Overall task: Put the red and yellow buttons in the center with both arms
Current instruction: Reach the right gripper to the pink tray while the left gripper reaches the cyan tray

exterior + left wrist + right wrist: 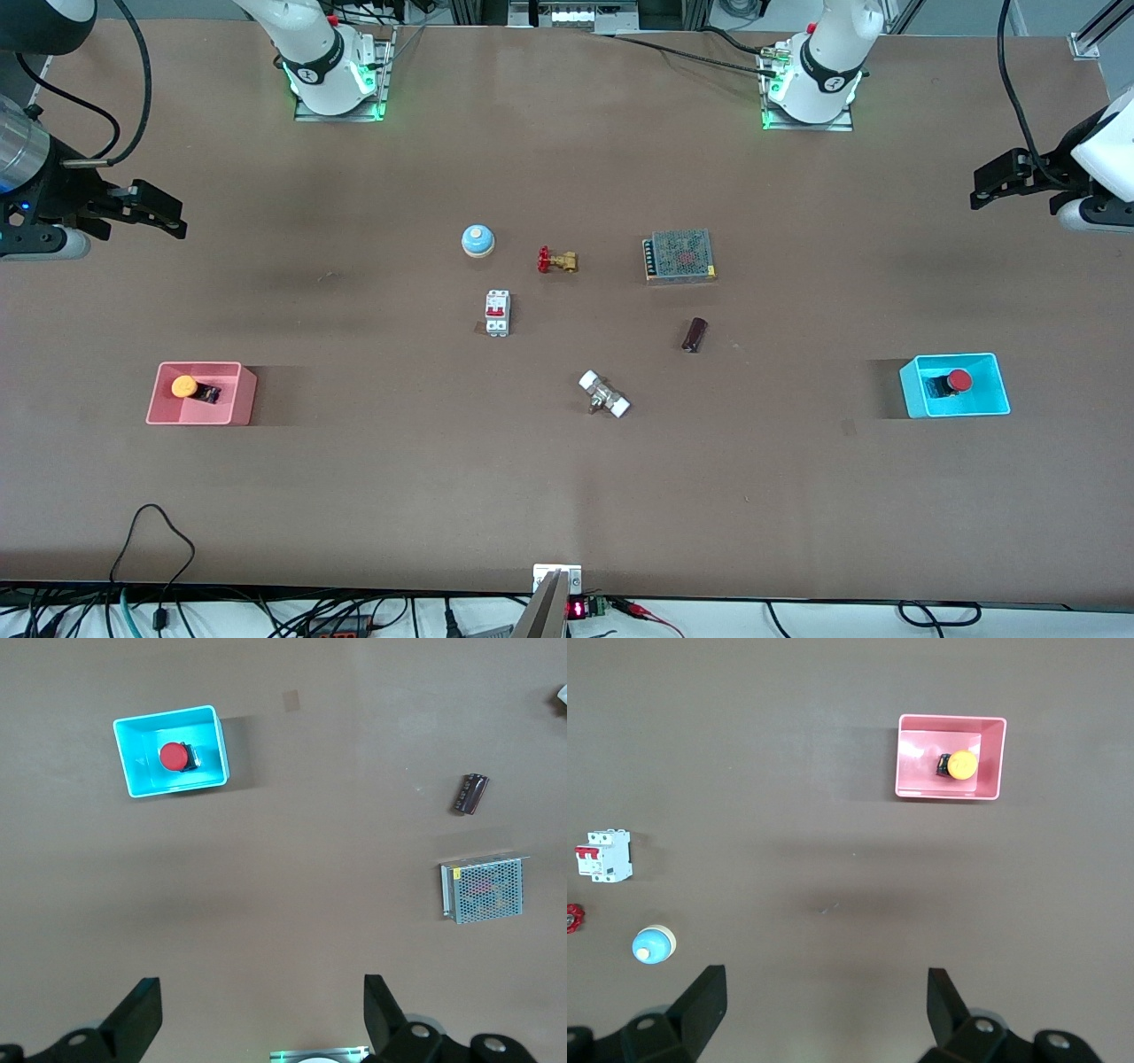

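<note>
Nothing moved yet. Yellow button (184, 386) lies on its side in the pink bin (239, 400) at the right arm's end of the surface (567, 496). Red button (958, 382) sits in the cyan bin (997, 399) at the left arm's end. Both picks and both placements are left to do.

Right hand (164, 213) hangs high over bare surface at its own end, fingers spread wide, holding nothing. Left hand (992, 186) does the same at its end, also spread and empty. Neither is over its bin.

The centre is crowded: blue bell (477, 240), red-handled valve (556, 260), white breaker (497, 313), mesh power supply (680, 256), dark cylinder (695, 335) and white-capped fitting (604, 394). The bare patch between breaker and cylinder, nearer the front camera than the valve, looks like the best drop zone. It is tight for two hands at once, so I'd stagger the placements.

Bin walls stand close around both buttons, so fingers likely need to come straight down.
</note>
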Motion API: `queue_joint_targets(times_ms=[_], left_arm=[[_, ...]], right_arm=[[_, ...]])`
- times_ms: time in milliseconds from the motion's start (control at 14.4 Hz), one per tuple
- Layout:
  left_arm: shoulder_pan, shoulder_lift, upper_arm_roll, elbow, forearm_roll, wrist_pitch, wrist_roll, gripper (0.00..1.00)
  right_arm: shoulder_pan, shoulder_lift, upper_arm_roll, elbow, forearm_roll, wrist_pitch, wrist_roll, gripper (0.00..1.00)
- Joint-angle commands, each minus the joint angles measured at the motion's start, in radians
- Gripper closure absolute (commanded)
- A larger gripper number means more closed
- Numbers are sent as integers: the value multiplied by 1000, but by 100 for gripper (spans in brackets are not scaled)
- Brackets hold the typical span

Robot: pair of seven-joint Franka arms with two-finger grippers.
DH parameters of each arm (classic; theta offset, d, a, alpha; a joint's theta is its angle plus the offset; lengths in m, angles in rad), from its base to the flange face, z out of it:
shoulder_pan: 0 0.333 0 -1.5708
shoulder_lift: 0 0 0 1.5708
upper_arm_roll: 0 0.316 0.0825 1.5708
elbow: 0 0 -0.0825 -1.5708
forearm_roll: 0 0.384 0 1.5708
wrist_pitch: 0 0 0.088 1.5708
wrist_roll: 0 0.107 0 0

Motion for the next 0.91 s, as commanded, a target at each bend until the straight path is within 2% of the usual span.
queue_joint_targets(times_ms=[0,418,627,835], left_arm=[[7,8,-1,18,-12,-18,8,0],[5,11,-1,18,-10,-21,6,0],[10,54,1,16,-9,-76,5,0],[76,123,1,16,-5,-62,5,0]], right_arm=[[7,9,-3,24,-8,-24,18,0],[7,13,-3,26,-8,-21,17,0],[-2,42,-5,24,-11,-17,3,0],[-43,115,-6,20,-13,-1,-12,0]])
